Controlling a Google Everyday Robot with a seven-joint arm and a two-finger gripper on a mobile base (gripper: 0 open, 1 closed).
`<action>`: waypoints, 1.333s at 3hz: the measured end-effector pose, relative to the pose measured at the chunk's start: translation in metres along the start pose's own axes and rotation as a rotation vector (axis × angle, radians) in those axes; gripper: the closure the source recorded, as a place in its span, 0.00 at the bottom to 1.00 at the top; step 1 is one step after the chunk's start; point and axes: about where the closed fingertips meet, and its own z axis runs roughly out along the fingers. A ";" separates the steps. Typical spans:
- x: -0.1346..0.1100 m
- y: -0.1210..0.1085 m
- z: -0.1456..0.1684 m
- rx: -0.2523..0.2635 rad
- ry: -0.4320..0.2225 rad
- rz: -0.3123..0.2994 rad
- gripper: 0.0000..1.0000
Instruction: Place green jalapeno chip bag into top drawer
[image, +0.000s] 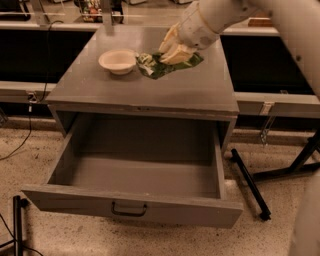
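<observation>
The green jalapeno chip bag (159, 67) is glossy green with white lettering and sits crumpled just right of the cream bowl, at the cabinet top. My gripper (174, 52) comes in from the upper right, and its cream fingers (181, 55) are shut on the bag's right part. The bag looks raised slightly off the surface. The top drawer (131, 209) is pulled fully open below, empty inside, with its dark curved handle (129, 210) centred on the front panel.
A cream round bowl (118, 61) stands on the grey cabinet top (150, 92) left of the bag. My white arm fills the upper right. Black stand legs (250, 185) lie on the speckled floor to the right, and a dark pole (18, 225) stands at lower left.
</observation>
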 end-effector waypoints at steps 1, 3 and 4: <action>-0.058 0.049 -0.015 -0.064 -0.195 0.095 1.00; -0.054 0.050 -0.007 -0.018 -0.190 0.120 1.00; -0.054 0.085 0.015 0.063 -0.214 0.264 1.00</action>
